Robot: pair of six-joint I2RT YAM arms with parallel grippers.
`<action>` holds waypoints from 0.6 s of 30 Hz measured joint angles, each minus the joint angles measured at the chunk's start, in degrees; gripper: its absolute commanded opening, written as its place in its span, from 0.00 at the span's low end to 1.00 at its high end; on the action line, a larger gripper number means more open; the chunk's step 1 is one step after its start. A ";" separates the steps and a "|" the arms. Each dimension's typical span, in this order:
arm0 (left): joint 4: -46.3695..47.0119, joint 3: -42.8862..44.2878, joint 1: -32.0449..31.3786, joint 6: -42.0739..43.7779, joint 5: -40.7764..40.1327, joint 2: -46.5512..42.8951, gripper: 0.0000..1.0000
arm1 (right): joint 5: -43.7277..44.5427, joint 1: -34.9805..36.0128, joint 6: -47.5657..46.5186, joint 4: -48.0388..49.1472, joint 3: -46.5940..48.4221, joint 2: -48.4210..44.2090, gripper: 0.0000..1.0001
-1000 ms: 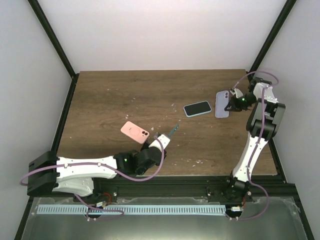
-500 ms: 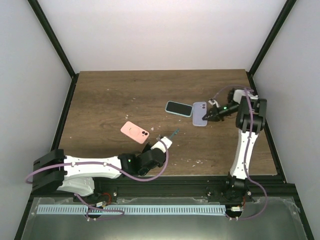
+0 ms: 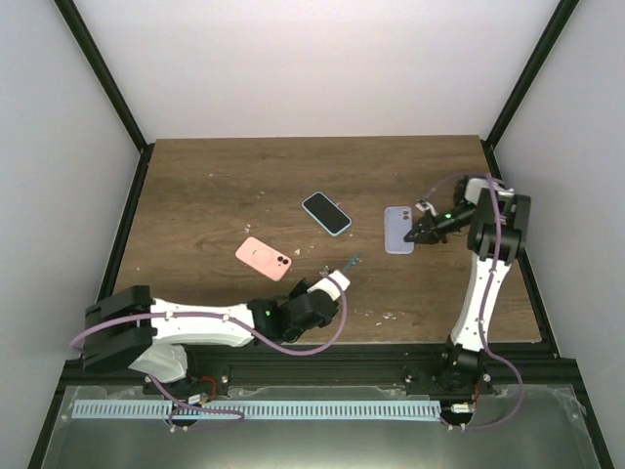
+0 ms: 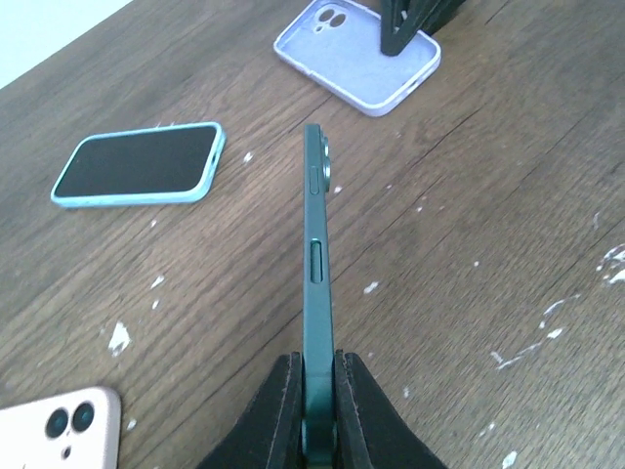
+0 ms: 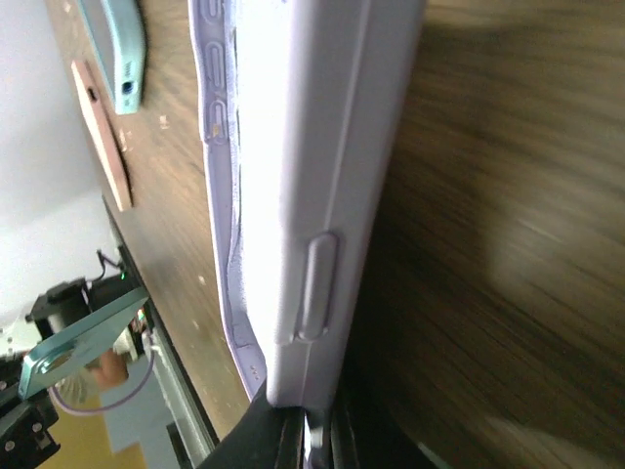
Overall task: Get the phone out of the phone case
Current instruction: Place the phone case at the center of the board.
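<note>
A dark green phone stands edge-on above the table, out of any case, with my left gripper shut on its lower end. From above, that phone sticks out of the left gripper at the near middle. The empty lilac phone case lies open side up at the right. My right gripper is shut on its right wall. The right wrist view shows the case edge-on, pinched by the right gripper.
A phone in a light blue case lies screen up in the middle of the table, left of the lilac case. A pink phone lies camera side up further left. White flecks dot the wood.
The right gripper has drawn the lilac case left and nearer. The blue-cased phone has slid left and turned. The left arm has shifted a little right with the green phone.
</note>
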 measured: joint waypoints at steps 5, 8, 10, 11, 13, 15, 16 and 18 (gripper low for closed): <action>4.07 4.44 0.00 6.69 0.68 5.49 0.00 | 5.40 -9.16 -0.07 -1.57 0.00 -1.14 0.03; 5.14 11.87 0.00 11.30 -0.92 12.52 0.00 | 7.89 -11.80 -0.24 -2.71 0.11 -1.60 0.19; 6.23 17.03 0.00 14.62 -2.67 17.79 0.00 | 8.98 -12.50 -0.24 -3.58 0.59 -1.81 0.28; 6.73 18.93 0.02 15.96 -3.41 19.89 0.00 | 9.60 -12.70 -0.28 -4.09 0.98 -2.03 0.31; 6.99 22.64 0.09 18.93 -4.70 24.00 0.00 | 11.04 -12.68 -0.07 -4.22 1.60 -2.78 0.37; 6.23 25.73 0.35 21.07 -5.25 27.17 0.00 | 12.57 -12.79 0.09 -3.63 2.25 -3.58 0.40; 5.33 27.45 0.55 21.88 -5.55 28.50 0.00 | 13.09 -12.96 0.33 -2.91 2.45 -4.02 0.40; 3.43 31.02 1.16 23.26 -6.16 31.19 0.00 | 13.73 -13.68 0.52 -0.72 2.45 -5.11 0.41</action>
